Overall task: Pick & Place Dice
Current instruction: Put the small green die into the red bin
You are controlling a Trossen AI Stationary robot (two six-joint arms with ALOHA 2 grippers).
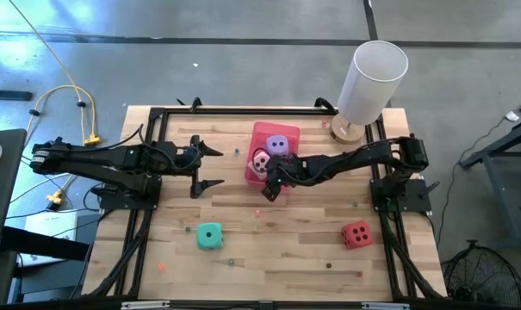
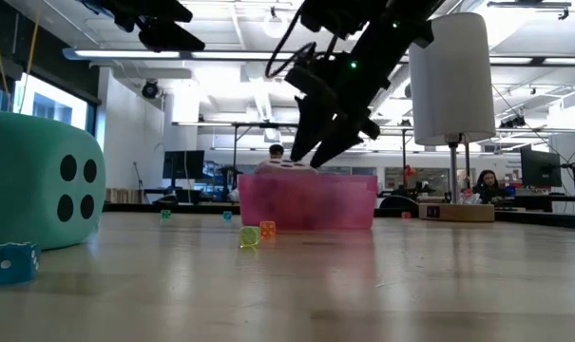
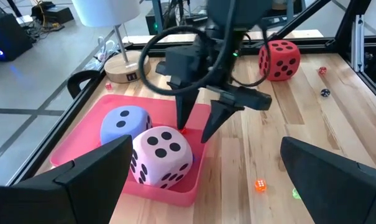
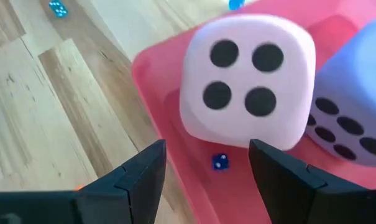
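A pink tray sits at the table's far middle and holds the pale pink die and the purple die, side by side. The teal die rests on the wood near the left, the red die near the right. My right gripper is open and points down over the tray's near edge, just beside the pale pink die, without touching it. My left gripper hovers open to the left of the tray, facing it, fingers wide apart.
A lamp with a white shade stands on its wooden base at the far right corner. Tiny coloured dice lie scattered on the wood, and one small blue die is in the tray. Black frame rails run along both table sides.
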